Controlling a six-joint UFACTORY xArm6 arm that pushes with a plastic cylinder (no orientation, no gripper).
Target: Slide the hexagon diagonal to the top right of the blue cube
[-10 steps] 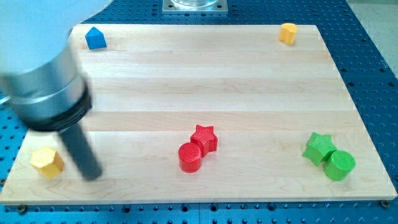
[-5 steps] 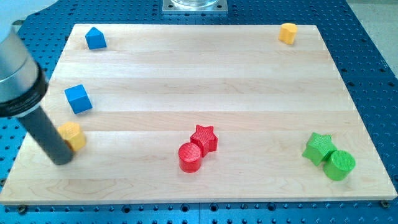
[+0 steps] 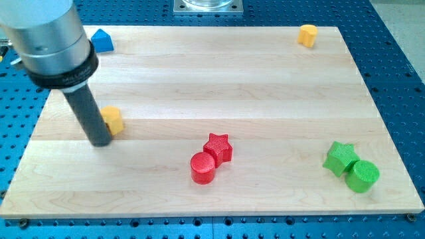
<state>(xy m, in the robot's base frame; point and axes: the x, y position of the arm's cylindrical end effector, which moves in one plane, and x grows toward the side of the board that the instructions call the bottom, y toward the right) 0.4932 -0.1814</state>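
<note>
Yellow hexagon (image 3: 113,120) farther right, apparently against my tip (image 3: 101,142)

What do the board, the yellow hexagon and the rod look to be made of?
Board: pale wood, seemingly glued planks, judging by the grain and long seams; matte finish.
Yellow hexagon: probably plastic, given its uniform saturated colour and dull surface; it sits right beside my tip, on the view's right.
Rod: dark, matte, possibly plastic or rubber-coated; the look leaves it open.

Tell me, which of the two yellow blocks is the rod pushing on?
The yellow hexagon at the view's left: my tip sits against its left side. The other yellow block sits far off in the top right corner.
</note>
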